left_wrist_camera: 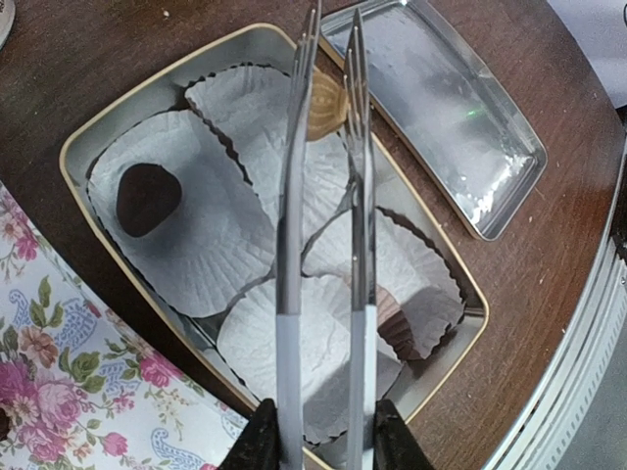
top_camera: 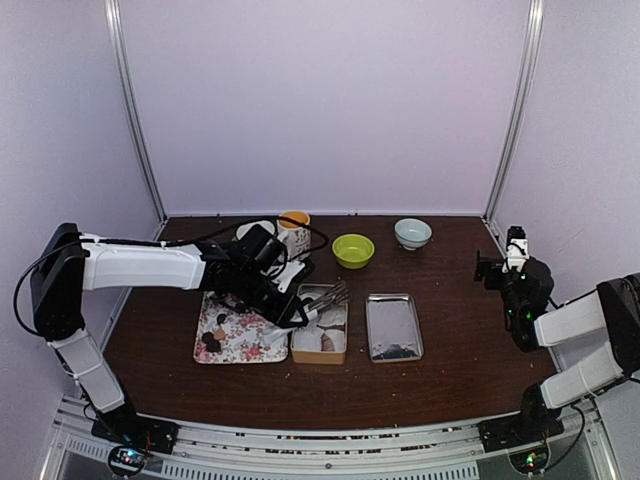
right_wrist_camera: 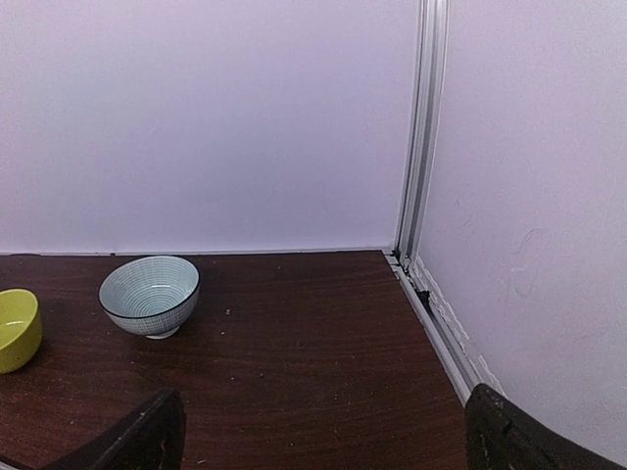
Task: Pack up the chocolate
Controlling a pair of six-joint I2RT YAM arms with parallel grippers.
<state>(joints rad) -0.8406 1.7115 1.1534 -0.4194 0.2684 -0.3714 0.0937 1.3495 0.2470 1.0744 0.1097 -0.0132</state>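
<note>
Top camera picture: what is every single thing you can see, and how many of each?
gold-rimmed rectangular tin box: one, silver inside, table middle, lined with white paper cups.
chocolate lumps: three in the tin, dark, brown, pale swirled; a few dark ones on the flowered tray.
flowered rectangular tray: one, pink and white, left of the tin.
shallow silver metal tray: one, right of the tin.
round bowls: two, yellow-green and pale blue, at the back.
white mug: one, orange inside, back left.
slim silver tongs: one, over the tin.
left hand: black, shut on the tongs.
right hand: black, open, empty, far right.
</note>
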